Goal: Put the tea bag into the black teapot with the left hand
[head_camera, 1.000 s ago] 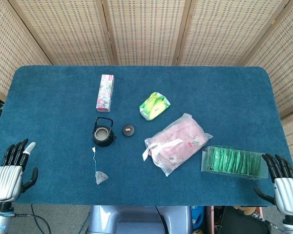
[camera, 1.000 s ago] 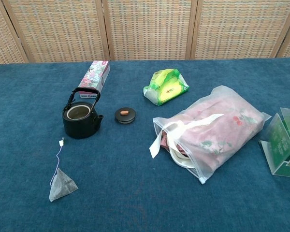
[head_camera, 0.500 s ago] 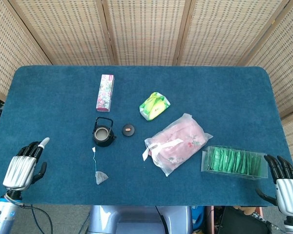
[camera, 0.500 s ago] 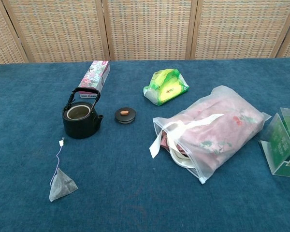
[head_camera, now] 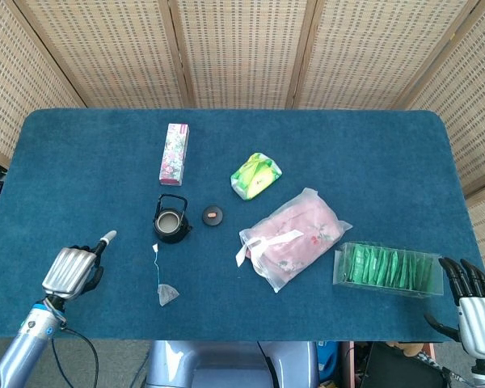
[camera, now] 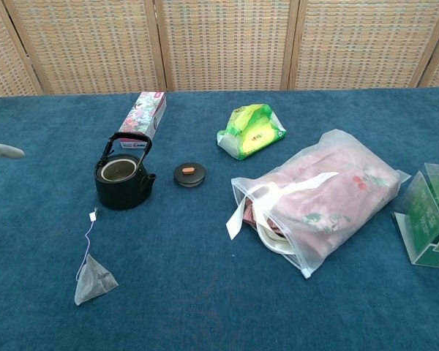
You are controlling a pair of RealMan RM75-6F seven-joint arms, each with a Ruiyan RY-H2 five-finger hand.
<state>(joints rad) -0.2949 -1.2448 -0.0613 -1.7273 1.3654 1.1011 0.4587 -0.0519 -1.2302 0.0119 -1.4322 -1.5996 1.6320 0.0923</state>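
The black teapot stands upright with its top uncovered and its handle raised. Its lid lies just right of it. The grey pyramid tea bag lies on the blue cloth in front of the pot, its string running up to a small white tag. My left hand hovers over the table's front left, well left of the tea bag, holding nothing, one pale fingertip stretched toward the pot. My right hand hangs open off the front right corner.
A pink flowered box lies behind the teapot. A green packet sits mid-table. A clear bag of pink cloth and a clear box of green sachets lie to the right.
My left hand has moved right and in over the table toward the tea bag, its fingertip now entering the chest view. The right hand has stayed still.
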